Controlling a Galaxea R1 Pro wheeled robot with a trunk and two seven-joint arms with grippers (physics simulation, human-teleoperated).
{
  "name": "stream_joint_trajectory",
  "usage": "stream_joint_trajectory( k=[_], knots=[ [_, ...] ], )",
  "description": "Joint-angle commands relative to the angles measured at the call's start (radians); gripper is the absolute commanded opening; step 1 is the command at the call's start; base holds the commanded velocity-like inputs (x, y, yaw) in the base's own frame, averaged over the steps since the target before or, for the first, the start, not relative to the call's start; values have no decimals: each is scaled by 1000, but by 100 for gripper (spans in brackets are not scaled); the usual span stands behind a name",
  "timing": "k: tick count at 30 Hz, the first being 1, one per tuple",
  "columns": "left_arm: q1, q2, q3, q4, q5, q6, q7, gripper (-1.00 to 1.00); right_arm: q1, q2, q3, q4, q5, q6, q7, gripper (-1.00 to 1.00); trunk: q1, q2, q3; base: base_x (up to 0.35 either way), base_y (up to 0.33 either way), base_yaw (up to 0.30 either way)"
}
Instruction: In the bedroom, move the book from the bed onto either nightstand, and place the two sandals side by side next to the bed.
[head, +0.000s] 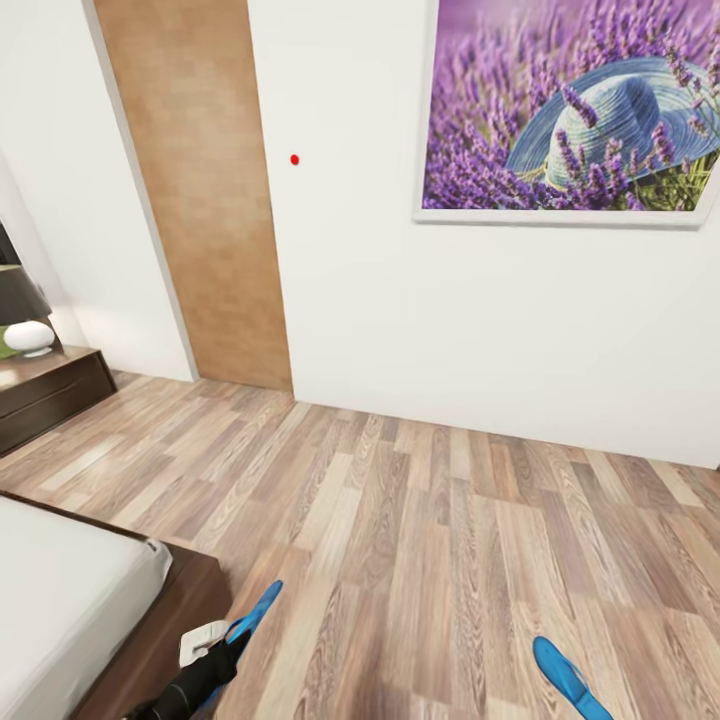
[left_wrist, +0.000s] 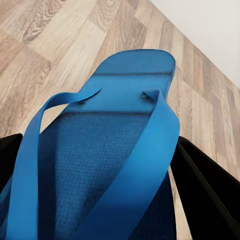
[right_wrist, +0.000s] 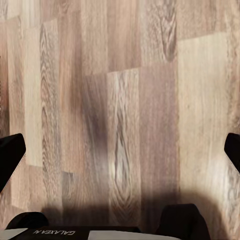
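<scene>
Left wrist view has one sandal (left_wrist: 107, 165) sitting right between the left hand's (left_wrist: 100, 200) dark fingers (left_wrist: 205, 185), clamped on it and carried above the floor (left_wrist: 65, 45) by the bed's (head: 70, 600) corner. The other sandal (head: 568, 678) lies on the floor well apart, toward the robot's right. Right hand (right_wrist: 120, 155) is spread open over bare planks. These flip-flops look light and floppy, so the sole's edge probably beats the thin straps for gripping.
</scene>
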Motion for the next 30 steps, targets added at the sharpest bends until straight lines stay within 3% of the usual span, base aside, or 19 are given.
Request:
stream_joint_trajectory(
  k=[1, 30],
  knots=[
    [-1, 0, 4, 1, 1, -2, -4, -100, 0, 0, -2, 0, -9, 10, 4, 100, 0, 0, -1, 333, 0, 0],
    [-1, 0, 4, 2, 1, -2, -4, -100, 0, 0, -2, 0, -9, 10, 4, 100, 0, 0, -1, 333, 0, 0]
  ],
)
